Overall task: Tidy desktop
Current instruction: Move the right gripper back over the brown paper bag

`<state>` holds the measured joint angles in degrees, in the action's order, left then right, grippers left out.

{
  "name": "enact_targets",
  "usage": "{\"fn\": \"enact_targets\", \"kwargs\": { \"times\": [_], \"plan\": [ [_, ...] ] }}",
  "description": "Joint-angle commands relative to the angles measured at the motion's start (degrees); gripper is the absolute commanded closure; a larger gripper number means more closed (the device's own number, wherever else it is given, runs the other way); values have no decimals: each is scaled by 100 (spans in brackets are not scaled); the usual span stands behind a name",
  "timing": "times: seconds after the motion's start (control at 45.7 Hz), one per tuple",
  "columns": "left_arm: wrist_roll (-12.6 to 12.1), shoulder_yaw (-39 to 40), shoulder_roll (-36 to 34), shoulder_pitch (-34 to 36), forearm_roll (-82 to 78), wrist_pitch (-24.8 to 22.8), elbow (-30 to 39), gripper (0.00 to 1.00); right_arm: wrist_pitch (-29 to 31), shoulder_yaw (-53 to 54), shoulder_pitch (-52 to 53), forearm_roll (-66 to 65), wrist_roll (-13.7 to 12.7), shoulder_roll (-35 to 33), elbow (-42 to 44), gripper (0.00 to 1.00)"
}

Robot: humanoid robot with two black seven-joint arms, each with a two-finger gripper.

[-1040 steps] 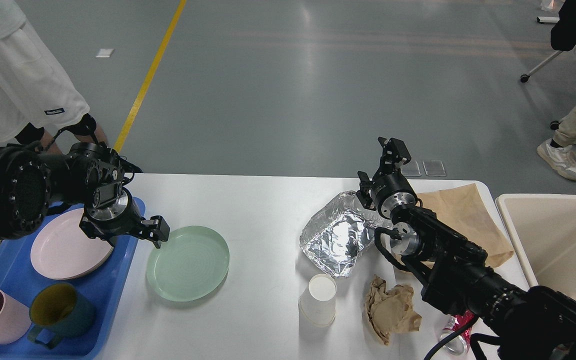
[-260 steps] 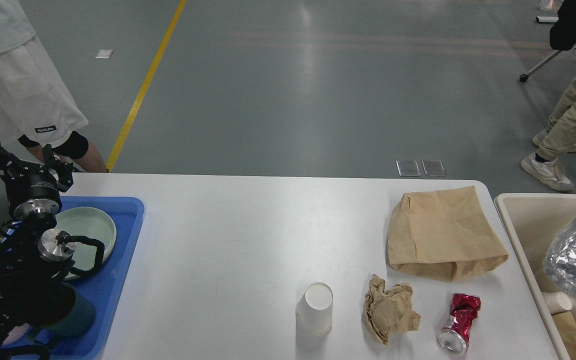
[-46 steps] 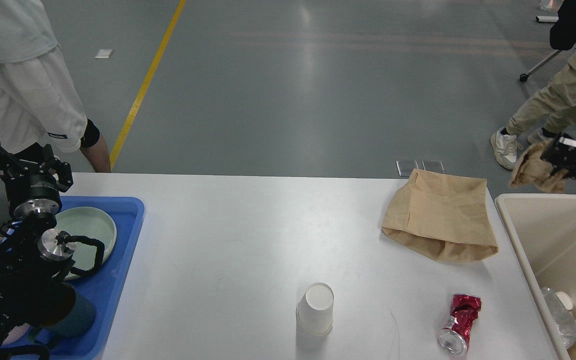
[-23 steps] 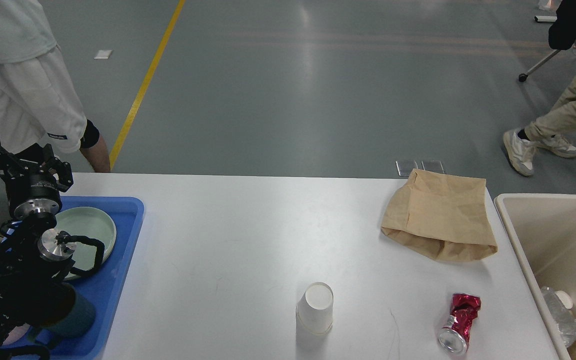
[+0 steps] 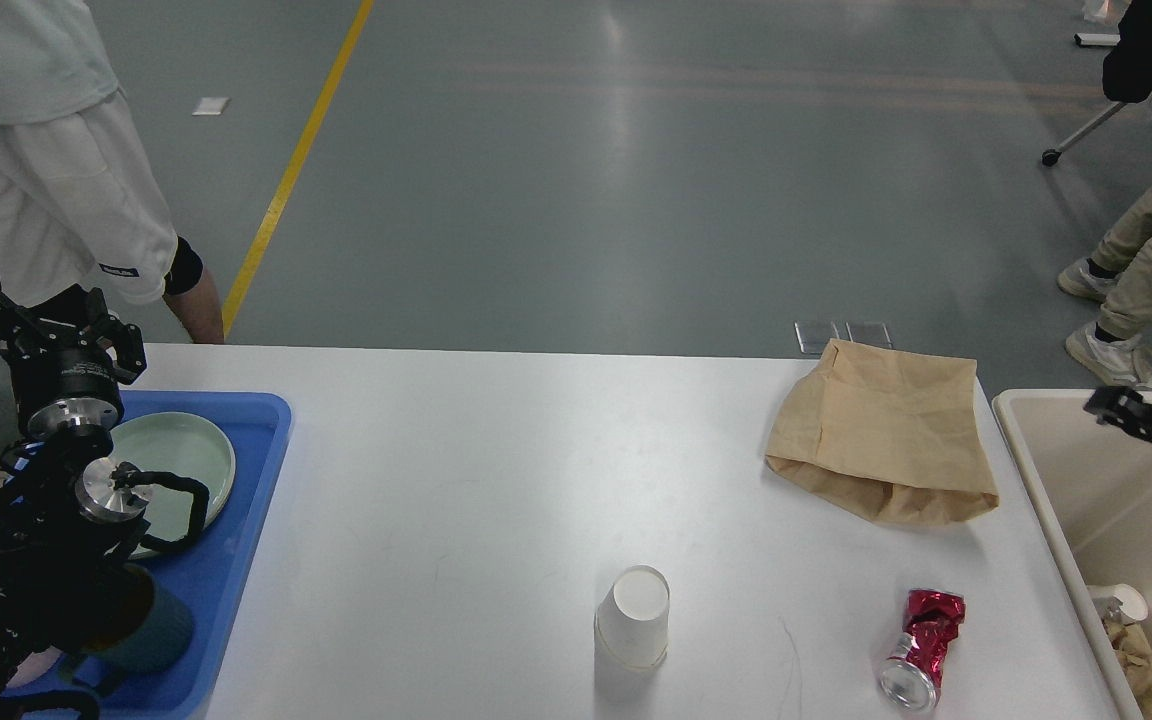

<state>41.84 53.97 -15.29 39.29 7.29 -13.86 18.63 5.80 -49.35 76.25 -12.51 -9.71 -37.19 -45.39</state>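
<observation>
Desktop fills the lower view, white, flat, matte; it won't move, you handle what lies on it. Near edge, right of centre: crushed red can, on its side, open end toward you. Reads as light, stiff, creased; smooth metal likely slips, so pinch across the flattened waist, not the round end. Just left of it along the near edge, white paper cup standing upside down. Light and thin-walled, would crush easily; close gently across the body from above. Toward the far right corner, brown paper bag lying flat, mouth toward the near side. Soft and floppy, probably empty; take the folded lip at the mouth edge, since a flat panel gives nothing to pinch. Past the right edge, beige bin already holds some trash low in its near end. Right gripper shows only partly at the frame edge over the bin's far rim; you can't tell its opening or whether it holds anything. At the left edge, blue tray carries a green plate and a dark cup, mostly hidden by the arm. Left gripper hovers above the tray's far end, fingers spread wide, nothing in them. My guess: bag next, nearest the bin.
</observation>
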Motion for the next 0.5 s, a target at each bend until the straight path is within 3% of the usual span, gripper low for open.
{"fn": "enact_targets", "kwargs": {
  "times": [0.0,0.131,0.372,0.481],
  "plan": [
    [0,0,0,0,0,-2,0,4,316,-671,969,20,-5,554,-400,0],
    [0,0,0,0,0,-2,0,4,904,-1156,2094,29,13,968,-1287,0],
    [0,0,0,0,0,-2,0,4,3453,-1156,3984,82,48,1399,-2237,0],
    [0,0,0,0,0,-2,0,4,3833,-1121,4346,82,48,1557,-2317,0]
  ]
}}
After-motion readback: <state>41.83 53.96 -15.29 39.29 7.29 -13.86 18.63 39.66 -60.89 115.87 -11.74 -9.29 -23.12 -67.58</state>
